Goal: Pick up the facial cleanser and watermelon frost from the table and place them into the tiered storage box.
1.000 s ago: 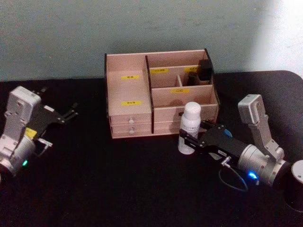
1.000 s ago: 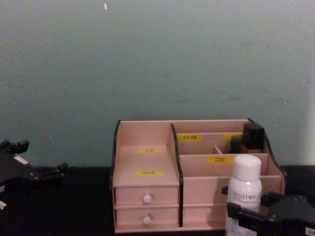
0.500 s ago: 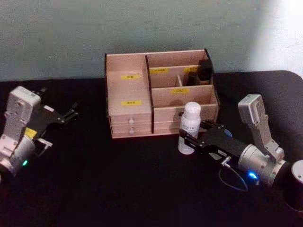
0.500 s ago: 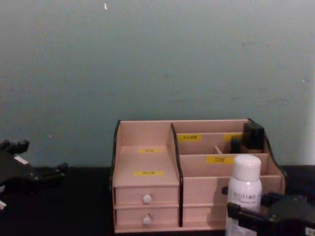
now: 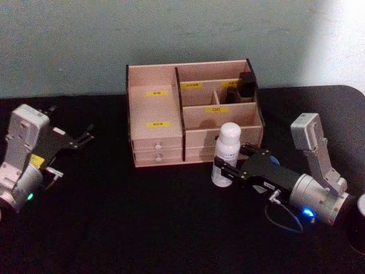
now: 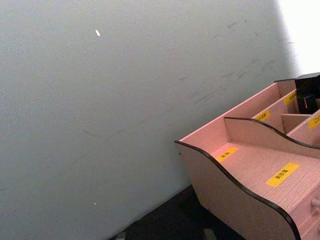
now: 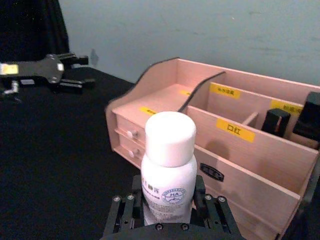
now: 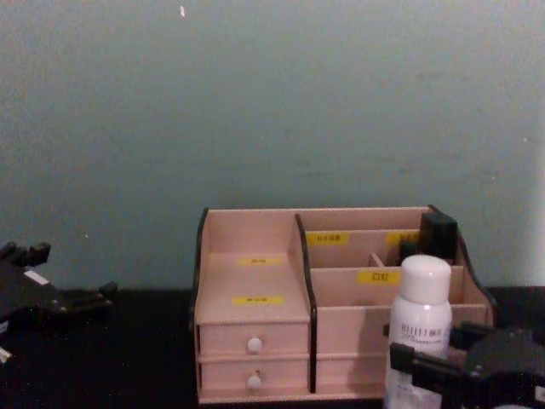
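Note:
The facial cleanser (image 5: 227, 153), a white bottle with a white cap (image 7: 169, 167), stands upright just in front of the tiered storage box's right half (image 8: 421, 298). My right gripper (image 5: 223, 171) is shut on its lower body, a finger on each side (image 7: 167, 212). The light wooden tiered storage box (image 5: 154, 108) sits at the back middle of the black table. Small dark items (image 5: 246, 84) stand in its back right compartment; I cannot tell whether one is the watermelon frost. My left gripper (image 5: 85, 136) rests open at the far left, away from the box.
A teal wall rises close behind the box (image 8: 255, 281). Black tabletop (image 5: 142, 217) stretches in front of the box and to its left. The dark round shape at the table's right front is a joint of my right arm.
The right gripper has shifted the bottle slightly left and lifted it a little. The left arm has not moved.

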You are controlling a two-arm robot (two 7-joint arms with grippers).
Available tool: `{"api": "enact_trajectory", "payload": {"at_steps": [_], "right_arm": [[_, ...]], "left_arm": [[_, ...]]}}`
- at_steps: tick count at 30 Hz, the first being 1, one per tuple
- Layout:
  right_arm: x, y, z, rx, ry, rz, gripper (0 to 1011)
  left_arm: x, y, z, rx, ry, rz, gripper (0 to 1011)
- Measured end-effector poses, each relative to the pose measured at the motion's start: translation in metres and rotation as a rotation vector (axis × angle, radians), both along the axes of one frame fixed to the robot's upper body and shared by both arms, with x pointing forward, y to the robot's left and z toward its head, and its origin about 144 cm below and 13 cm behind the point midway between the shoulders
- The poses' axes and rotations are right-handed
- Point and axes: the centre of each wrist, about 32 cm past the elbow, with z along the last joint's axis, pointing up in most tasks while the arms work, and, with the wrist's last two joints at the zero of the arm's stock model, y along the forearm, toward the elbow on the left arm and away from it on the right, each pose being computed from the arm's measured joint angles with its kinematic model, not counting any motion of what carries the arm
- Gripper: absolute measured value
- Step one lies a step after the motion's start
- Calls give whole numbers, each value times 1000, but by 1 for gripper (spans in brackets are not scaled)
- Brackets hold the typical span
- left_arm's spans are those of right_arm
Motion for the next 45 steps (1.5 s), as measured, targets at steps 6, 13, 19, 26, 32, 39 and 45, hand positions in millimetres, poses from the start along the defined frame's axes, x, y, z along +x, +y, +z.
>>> {"api": "enact_trajectory", "payload": {"at_steps": [6,13,19,26,32,39,45], "right_arm": [[-2,-1,11,27,-8,37,595],[2,1,27,66,-12,54,595],[10,4,39,86,-35,45,595],[25,10,53,120,-69,-7,595],[39,13,61,138,-84,-48,595],[59,17,66,142,-96,-90,595],[75,22,66,137,-104,-119,595]], "left_arm": [[0,0,0,0,0,0,1001],[0,0,0,0,0,0,1001],[0,0,0,0,0,0,1001],[0,0,0,0,0,0,1001],[0,0,0,0,0,0,1001],[0,0,0,0,0,0,1001],[0,0,0,0,0,0,1001]]}}
